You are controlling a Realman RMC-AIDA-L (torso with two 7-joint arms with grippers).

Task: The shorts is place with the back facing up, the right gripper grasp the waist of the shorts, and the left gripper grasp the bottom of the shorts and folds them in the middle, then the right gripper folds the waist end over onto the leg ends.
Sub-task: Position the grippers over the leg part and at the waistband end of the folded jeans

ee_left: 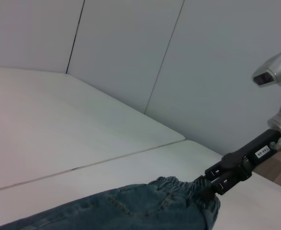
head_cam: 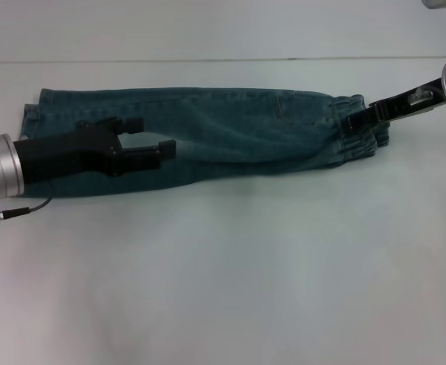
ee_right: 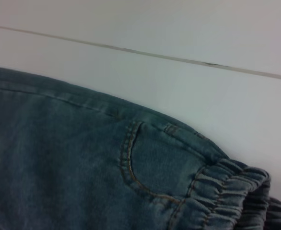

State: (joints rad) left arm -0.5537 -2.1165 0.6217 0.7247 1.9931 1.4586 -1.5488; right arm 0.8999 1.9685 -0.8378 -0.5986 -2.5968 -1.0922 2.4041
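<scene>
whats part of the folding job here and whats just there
In the job:
- denim shorts, already folded lengthwise
- right gripper, at the waist end
- left gripper, open above the leg end

Just there:
- white table
- wall panels

Your left gripper [head_cam: 153,134] reaches in from the left, level, its two fingers [head_cam: 134,122] spread apart. Your right gripper [head_cam: 353,122] slants down from the upper right, fingers apart at the tip.

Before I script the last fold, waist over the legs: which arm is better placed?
Right. Its end effector is at the waistband of the shorts; the left end effector hovers open above the leg end.
</scene>
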